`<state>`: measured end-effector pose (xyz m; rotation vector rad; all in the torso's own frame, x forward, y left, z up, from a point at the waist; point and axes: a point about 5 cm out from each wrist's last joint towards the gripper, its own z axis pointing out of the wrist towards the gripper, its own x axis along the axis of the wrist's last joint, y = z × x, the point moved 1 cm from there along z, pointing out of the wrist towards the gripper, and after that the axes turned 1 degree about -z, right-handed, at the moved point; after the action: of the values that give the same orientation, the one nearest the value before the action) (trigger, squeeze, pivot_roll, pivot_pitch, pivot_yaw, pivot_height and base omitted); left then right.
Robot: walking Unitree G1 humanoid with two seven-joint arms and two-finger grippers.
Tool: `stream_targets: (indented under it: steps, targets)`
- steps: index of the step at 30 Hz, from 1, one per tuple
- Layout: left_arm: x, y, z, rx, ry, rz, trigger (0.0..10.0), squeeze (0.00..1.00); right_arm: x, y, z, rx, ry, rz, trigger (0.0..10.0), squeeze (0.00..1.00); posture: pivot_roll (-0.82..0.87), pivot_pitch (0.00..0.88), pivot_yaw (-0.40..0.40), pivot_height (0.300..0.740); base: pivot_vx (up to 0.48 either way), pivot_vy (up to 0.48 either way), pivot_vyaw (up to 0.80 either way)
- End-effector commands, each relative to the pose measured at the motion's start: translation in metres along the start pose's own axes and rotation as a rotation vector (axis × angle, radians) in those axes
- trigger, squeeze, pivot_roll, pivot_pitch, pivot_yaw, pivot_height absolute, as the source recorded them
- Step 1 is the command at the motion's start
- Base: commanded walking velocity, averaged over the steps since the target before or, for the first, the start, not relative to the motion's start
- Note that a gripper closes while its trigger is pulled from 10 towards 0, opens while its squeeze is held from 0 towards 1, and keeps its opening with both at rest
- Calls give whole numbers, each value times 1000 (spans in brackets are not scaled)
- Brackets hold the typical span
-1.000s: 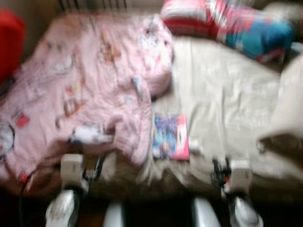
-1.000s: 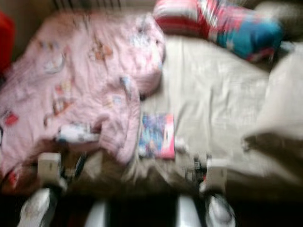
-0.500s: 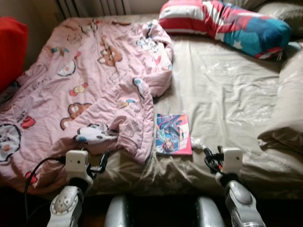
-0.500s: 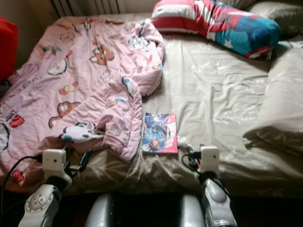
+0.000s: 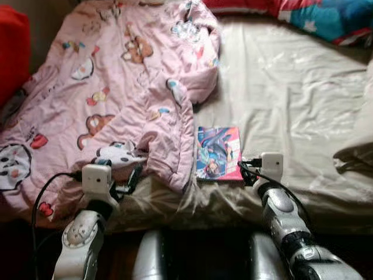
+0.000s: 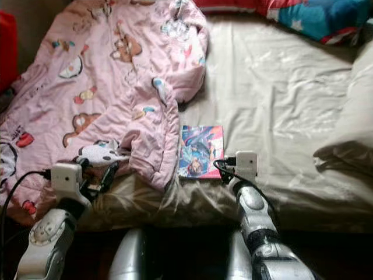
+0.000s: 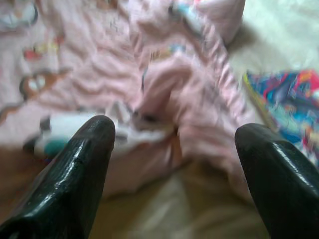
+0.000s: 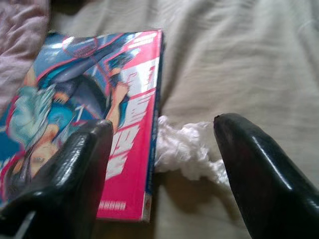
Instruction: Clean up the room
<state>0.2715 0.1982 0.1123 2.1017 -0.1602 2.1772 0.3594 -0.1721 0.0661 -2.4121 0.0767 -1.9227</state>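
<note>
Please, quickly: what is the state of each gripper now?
Left gripper: open, empty, above the pink blanket.
Right gripper: open, empty, over the comic book.

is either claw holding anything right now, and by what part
Nothing is held. The right claw is open over the book's edge and a white crumpled wad; the left claw is open above the pink blanket.

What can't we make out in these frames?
- White crumpled scrap beside the book: right wrist view, too small and shapeless to identify.
- Book's near end: right wrist view, hidden by the right end effector finger.
- Colourful pillow: cut off by the eye view's top edge.
- Pink blanket print: left wrist view, blurred.
</note>
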Motion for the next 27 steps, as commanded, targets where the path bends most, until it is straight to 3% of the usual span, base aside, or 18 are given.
stream_targets:
  steps: [1,2,3,4,13,17,24,26,27]
  targets:
    - [-1,-6,-11,6,-40,17,10000,0,1,6,1,-44,-1,62,10000,698,94,346,156,594,0,0,0]
    - [-1,-6,-11,6,-40,17,10000,0,1,6,1,-44,-1,62,10000,698,94,346,156,594,0,0,0]
    - [0,-7,-14,6,-47,19,10000,0,6,9,3,-59,11,78,10000,298,94,346,156,594,0,0,0]
    - [0,-7,-17,7,-56,21,10000,0,9,12,4,-71,14,84,10000,0,98,365,160,594,0,0,0]
    - [5,-5,-33,13,-80,24,10000,0,18,19,7,-106,24,178,10000,0,134,416,174,594,0,0,0]
    - [6,-5,-39,8,-102,32,10000,0,23,17,9,-103,42,281,10000,0,146,434,180,594,0,0,0]
    - [7,-4,-42,12,-111,35,10000,0,27,12,11,-76,64,271,9725,0,152,431,180,594,0,0,0]
    - [7,-4,-41,11,-112,37,10000,0,27,10,11,-63,71,279,39,0,150,422,177,594,0,0,0]
    - [7,-4,-41,11,-112,37,10000,0,27,10,11,-63,71,279,39,0,150,422,177,594,0,0,0]
